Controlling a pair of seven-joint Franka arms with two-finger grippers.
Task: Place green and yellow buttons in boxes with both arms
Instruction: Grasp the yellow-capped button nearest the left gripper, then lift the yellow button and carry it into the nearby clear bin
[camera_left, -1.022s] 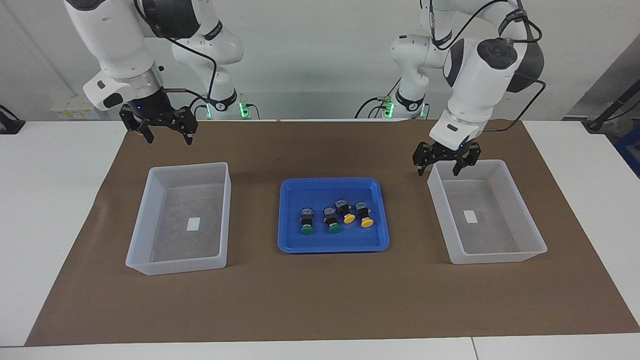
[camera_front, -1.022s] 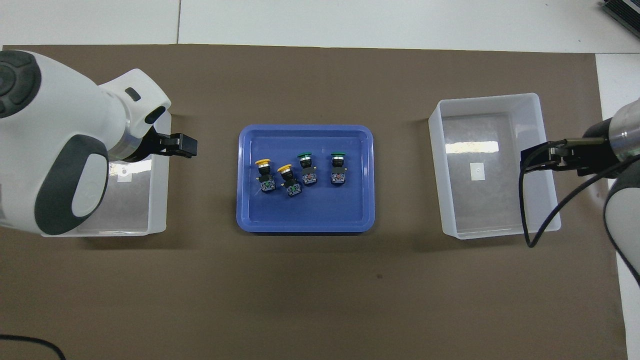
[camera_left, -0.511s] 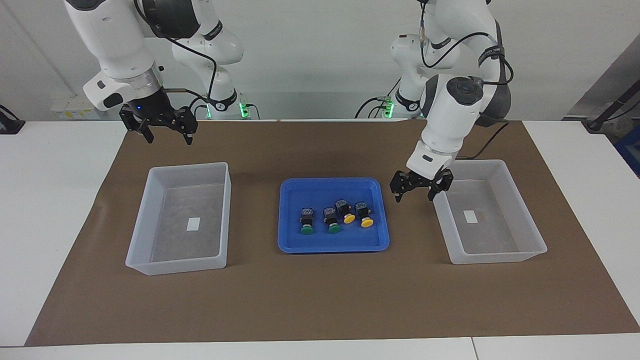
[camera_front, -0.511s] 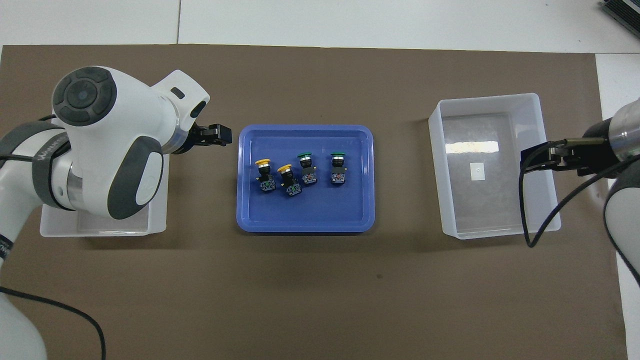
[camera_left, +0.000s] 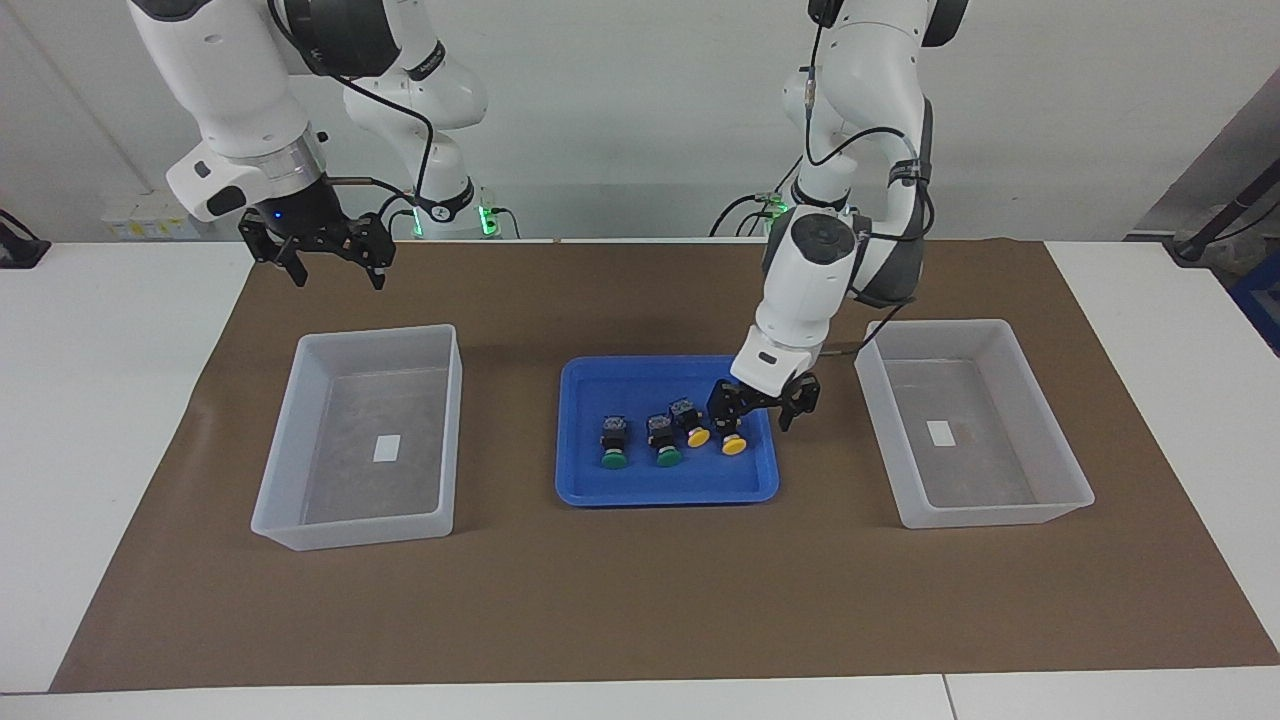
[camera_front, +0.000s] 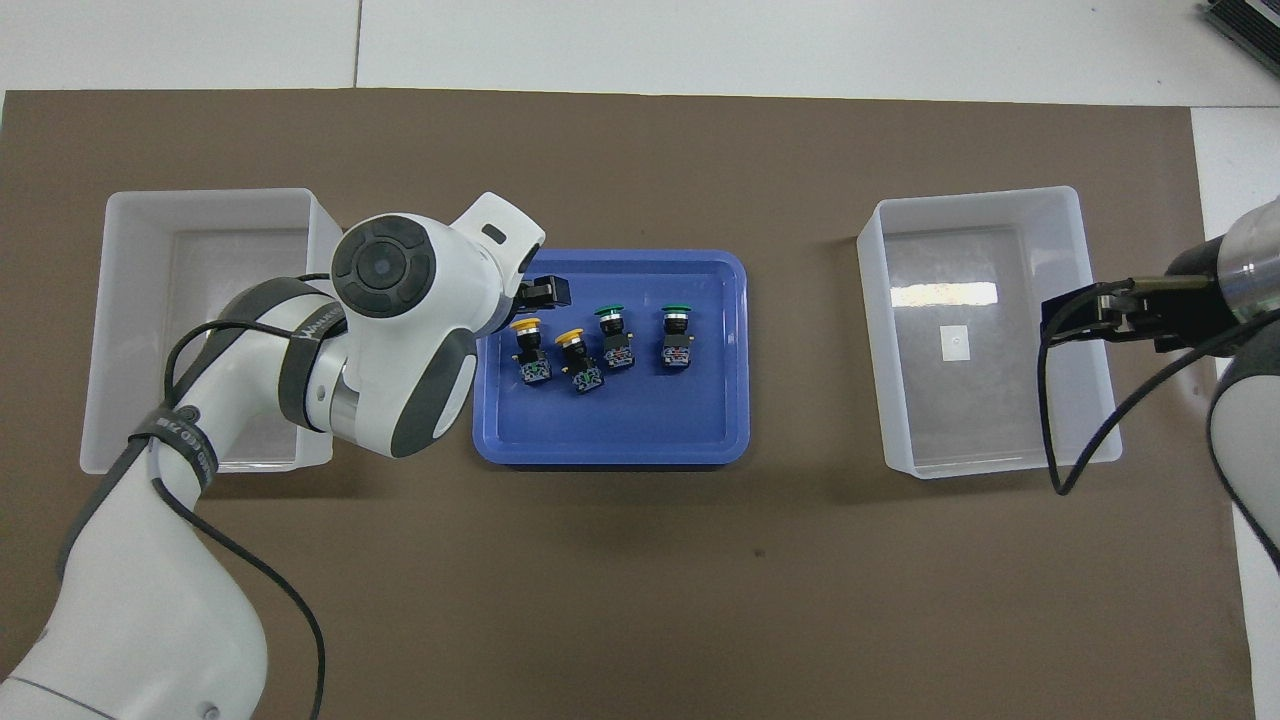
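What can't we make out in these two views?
- Overhead: left gripper mostly hidden by its own wrist.
- Overhead: bin at the left arm's end partly covered by that arm.
- Both: markings on button bodies too small.
- Overhead: right gripper seen only side-on.

A white table carries a brown mat that covers most of its top. Three containers sit directly on the mat in a row: a blue tray in the middle, one translucent box toward the right arm's end, and another translucent box toward the left arm's end.
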